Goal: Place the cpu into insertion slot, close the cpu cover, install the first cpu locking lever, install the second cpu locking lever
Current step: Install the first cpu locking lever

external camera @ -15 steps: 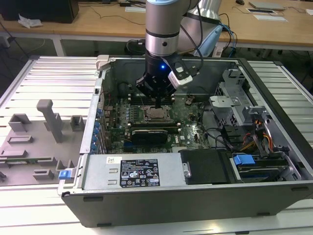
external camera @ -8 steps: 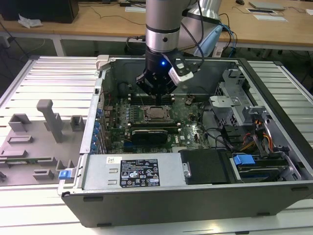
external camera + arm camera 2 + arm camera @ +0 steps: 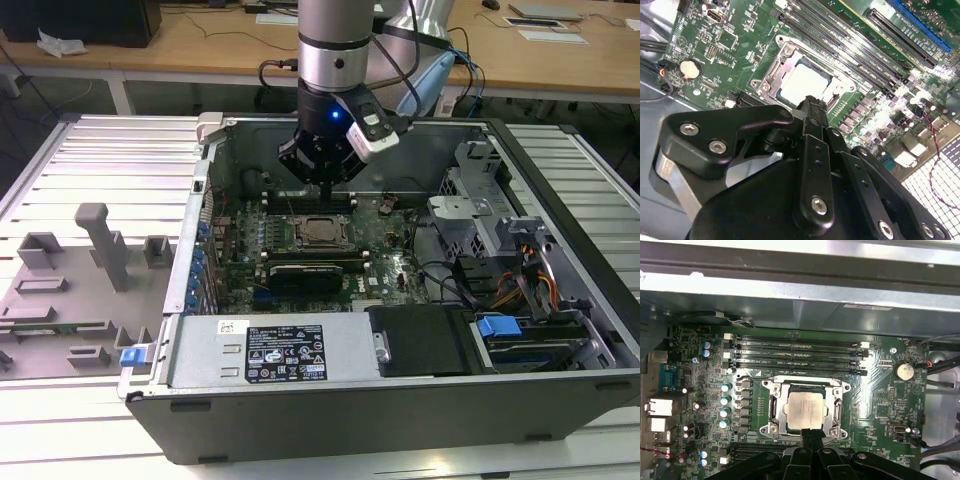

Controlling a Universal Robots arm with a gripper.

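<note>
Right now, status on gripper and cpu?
Gripper shut, empty, at slot's edge. Cpu in insertion slot, cpu cover down. Nothing in the way.

Silver arm [image 3: 335, 35], black jaws, silver screws [image 3: 819, 205], blue light [image 3: 334, 113]

The bench [image 3: 110, 150] I worked over was a pale metal top of long ribbed slats. In the exterior view, an open computer case [image 3: 330, 420] lay flat on it with its open side turned up, taking the middle and the whole stretch toward three o'clock. At nine o'clock from the case sat a cluster of grey holders [image 3: 45, 290] resting on the slats: a tall upright post [image 3: 103, 243], a low bracket [image 3: 40, 250] at nine o'clock from that post, and a small block [image 3: 88, 355] toward six o'clock. Bare slats showed at ten o'clock and two o'clock from the case.
</note>
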